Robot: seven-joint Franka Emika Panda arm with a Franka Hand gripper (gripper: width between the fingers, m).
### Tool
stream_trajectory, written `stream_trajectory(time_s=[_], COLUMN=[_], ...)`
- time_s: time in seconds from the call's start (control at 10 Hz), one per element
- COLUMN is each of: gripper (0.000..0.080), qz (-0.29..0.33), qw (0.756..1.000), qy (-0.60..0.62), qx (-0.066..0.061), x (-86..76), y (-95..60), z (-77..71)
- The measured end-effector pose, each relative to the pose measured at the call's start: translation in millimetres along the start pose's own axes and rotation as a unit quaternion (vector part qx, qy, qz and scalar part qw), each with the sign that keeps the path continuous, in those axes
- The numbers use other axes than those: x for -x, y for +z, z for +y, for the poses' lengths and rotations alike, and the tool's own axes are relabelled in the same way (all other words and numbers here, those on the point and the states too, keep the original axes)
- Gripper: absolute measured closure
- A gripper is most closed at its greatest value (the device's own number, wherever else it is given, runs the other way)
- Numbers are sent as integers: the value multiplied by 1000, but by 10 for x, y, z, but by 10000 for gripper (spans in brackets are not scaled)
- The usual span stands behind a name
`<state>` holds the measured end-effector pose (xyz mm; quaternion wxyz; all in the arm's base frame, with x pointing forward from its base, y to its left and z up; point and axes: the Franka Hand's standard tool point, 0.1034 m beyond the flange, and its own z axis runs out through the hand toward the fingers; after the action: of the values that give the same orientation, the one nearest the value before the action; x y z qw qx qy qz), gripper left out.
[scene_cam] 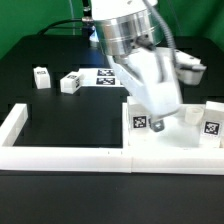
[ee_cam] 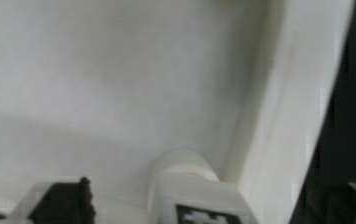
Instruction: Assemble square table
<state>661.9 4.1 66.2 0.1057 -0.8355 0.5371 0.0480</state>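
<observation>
So the arm is down low over the square table slab (scene_cam: 178,140), the big white piece sitting in the near corner of the black surface (scene_cam: 60,115). The slab's front edge is right up against the low white border wall (scene_cam: 60,155).

The claw (scene_cam: 152,118) hangs over the slab's end on the exterior view's left. It's pretty blurry, but it's spread apart, not squeezed on anything.

There's a tagged white block (scene_cam: 140,123) just beside the claw at that same end of the slab. Another tagged block (scene_cam: 212,126) is at the slab's opposite end. I can't tell if either one is attached or just standing there.

Two loose leg blocks (scene_cam: 41,76) (scene_cam: 70,82) sit well apart from the slab, farther back and toward the exterior view's left. The marker board (scene_cam: 105,77) lies behind the slab, partly hidden by the arm.

The wrist view is mostly the slab (ee_cam: 122,90), plus two dark fingers (ee_cam: 65,200) and a tagged white leg (ee_cam: 196,195) between them.
</observation>
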Motion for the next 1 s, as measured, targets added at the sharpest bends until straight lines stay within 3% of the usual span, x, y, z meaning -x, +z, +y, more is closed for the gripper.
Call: stream_trajectory(time_s=[0.1, 0.5, 0.7, 0.9, 1.0], gripper=[179, 150, 150, 150, 150], qz=[2, 0, 22, 22, 23], qw=[997, 977, 913, 854, 843], qy=[-79, -214, -406, -518, -536], qx=[9, 9, 30, 35, 35], x=[14, -7, -85, -146, -163], y=[-25, -10, -90, -113, -117], z=[2, 19, 6, 16, 17])
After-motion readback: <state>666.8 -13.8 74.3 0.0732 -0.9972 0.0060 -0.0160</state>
